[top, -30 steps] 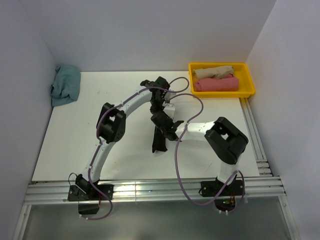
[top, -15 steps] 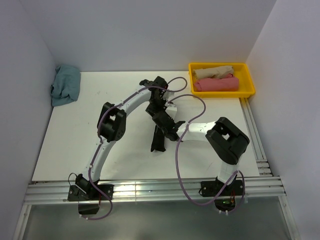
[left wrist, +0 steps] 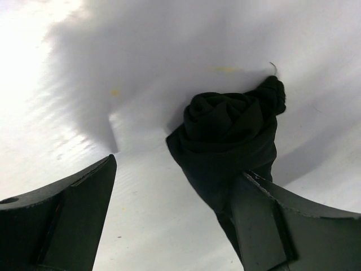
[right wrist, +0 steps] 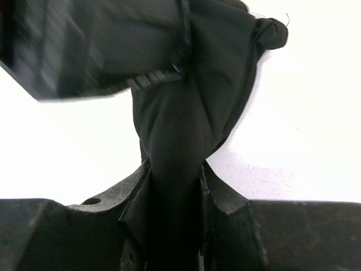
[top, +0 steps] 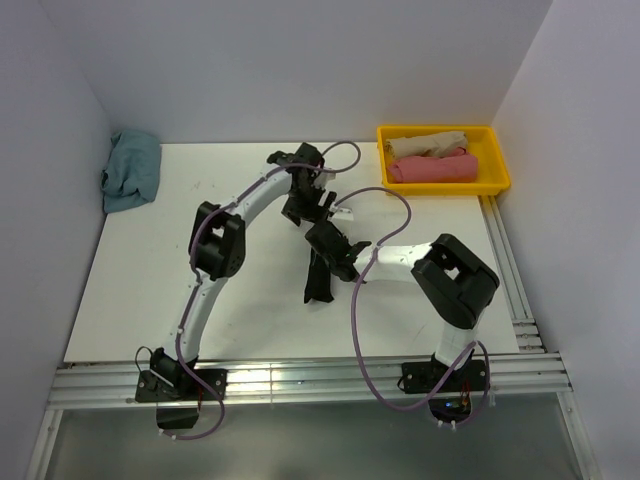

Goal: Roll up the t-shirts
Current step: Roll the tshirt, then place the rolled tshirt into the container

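The black t-shirt lies mid-table as a tight roll; its spiral end shows in the left wrist view. My right gripper is shut on the roll, with cloth squeezed between its jaws. Just beyond the roll's far end, my left gripper stands wide open and holds nothing; its right finger is beside the cloth. A dusty-blue t-shirt lies crumpled at the back left. Pink and beige rolled t-shirts lie in the yellow tray.
The yellow tray stands at the table's back right corner, near the right wall. The white walls close in the table on the left, back and right. Purple cables loop over both arms above the table's middle.
My left gripper has opened wide, let go of the black roll and drawn back toward the far side. My right gripper has tightened a little on the roll.
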### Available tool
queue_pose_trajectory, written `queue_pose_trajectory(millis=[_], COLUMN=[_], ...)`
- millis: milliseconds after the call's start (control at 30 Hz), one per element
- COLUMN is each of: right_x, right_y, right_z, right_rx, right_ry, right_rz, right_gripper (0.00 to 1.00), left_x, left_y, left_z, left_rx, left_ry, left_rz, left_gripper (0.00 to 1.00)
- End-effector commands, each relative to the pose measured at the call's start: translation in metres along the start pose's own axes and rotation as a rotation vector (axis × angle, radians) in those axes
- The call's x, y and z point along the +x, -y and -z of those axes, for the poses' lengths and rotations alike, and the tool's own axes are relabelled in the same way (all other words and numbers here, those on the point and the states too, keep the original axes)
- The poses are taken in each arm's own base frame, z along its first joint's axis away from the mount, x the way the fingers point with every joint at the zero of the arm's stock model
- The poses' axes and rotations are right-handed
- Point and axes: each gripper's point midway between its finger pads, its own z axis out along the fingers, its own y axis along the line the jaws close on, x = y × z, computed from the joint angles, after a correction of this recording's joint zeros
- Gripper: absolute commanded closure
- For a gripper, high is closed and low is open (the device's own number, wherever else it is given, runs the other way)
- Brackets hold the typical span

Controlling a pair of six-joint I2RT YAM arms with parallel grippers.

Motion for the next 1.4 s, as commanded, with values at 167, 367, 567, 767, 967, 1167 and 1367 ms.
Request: queue_pose_trajectory(millis=[167, 367, 567, 767, 967, 1167, 1367], right_x=[0.027, 0.030, 0.034, 0.006, -0.084, -0.169, -0.244], right_y=[0.023, 0.016, 0.014, 0.008, 0.021, 0.047, 0.098], right_z=[0.005, 0.005, 0.005, 0.014, 0.032, 0.057, 0.076], right_rx=[0.062, 0.028, 0.022, -0.039, -0.022, -0.005, 0.083], right_ry=[-0.085, -0.102, -0.118, -0.104, 0.041, 0.195, 0.337], right_rz=[0.077, 0.053, 0.039, -0.076, -0.213, -0.325, -0.435], right_gripper=[1.00, 1.00, 1.00, 1.00, 1.00, 1.00, 1.00], left_x=[-0.092, -0.114, -0.117, -0.104, -0.073, -0.045, -0.029], left_y=[-0.066, -0.086, -0.094, -0.098, -0.103, -0.094, -0.085], left_z=[0.065, 0.124, 0.169, 0.201, 0.225, 0.239, 0.240], left_rx=[0.009, 0.076, 0.159, 0.184, 0.124, 0.122, 0.144], left_ry=[0.384, 0.525, 0.610, 0.627, 0.607, 0.599, 0.574], left_rz=[0.126, 0.159, 0.156, 0.168, 0.140, 0.114, 0.108], left_gripper=[0.17, 0.19, 0.18, 0.20, 0.22, 0.22, 0.23])
